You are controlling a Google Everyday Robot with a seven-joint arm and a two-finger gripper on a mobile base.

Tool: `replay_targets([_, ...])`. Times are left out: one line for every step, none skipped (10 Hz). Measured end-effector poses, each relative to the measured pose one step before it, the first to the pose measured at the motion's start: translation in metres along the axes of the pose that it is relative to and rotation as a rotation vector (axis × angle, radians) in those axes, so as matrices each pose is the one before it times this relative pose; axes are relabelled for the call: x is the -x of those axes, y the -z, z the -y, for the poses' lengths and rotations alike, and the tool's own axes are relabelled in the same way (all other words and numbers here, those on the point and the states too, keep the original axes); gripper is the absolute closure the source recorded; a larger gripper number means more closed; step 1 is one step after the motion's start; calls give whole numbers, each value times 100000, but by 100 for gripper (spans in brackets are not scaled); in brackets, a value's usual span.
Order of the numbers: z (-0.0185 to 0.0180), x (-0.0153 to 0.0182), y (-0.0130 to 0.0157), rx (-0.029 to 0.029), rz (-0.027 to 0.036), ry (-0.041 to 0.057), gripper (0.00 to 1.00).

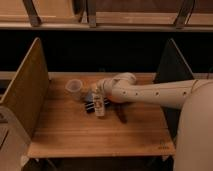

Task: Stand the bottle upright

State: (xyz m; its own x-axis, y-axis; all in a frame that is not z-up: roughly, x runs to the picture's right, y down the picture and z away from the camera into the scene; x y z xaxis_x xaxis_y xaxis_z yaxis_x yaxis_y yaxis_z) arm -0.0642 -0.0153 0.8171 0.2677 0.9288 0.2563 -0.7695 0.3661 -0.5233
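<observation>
The tool [98, 94], left of centre on the bench [75, 135], is pressed together, apparently pinching the upper end of the bottle [100, 106]. The bottle is nearly upright with a slight lean, its base held in the air above the bench. Judged remaining: set it vertical and release. The cup [74, 88] stands near; the side panel [25, 87] is well apart, and the front of the bench offers room.

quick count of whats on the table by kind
cup: 1
bottle: 1
black bar: 1
orange object under the arm: 1
dark brown object: 1
blue-grey object: 1
total: 6
end effector is at the bottle's far end
</observation>
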Motion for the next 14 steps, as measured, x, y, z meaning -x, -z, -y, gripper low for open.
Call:
replay_targets([-633, -77, 208, 1568, 1165, 2407, 100])
replay_targets([-277, 93, 304, 700, 1047, 1693, 100])
replay_targets([1, 86, 262, 105, 670, 789, 100])
replay_targets([137, -56, 124, -191, 78, -57, 100])
replay_targets([-89, 9, -60, 139, -41, 67, 100])
replay_targets([-142, 40, -92, 220, -24, 125, 100])
replay_targets([-10, -1, 22, 33, 64, -46, 100])
replay_targets([208, 256, 83, -351, 470, 389, 100])
replay_targets([739, 686, 218, -1321, 1010, 1346, 100])
replay_targets([847, 909, 254, -1509, 1386, 2015, 100])
replay_targets([536, 883, 101, -864, 1575, 2562, 100])
replay_targets([-204, 336, -169, 449, 732, 1016, 100])
replay_targets([-114, -36, -22, 428, 525, 386, 100])
replay_targets([-107, -104, 191, 483, 809, 111, 100])
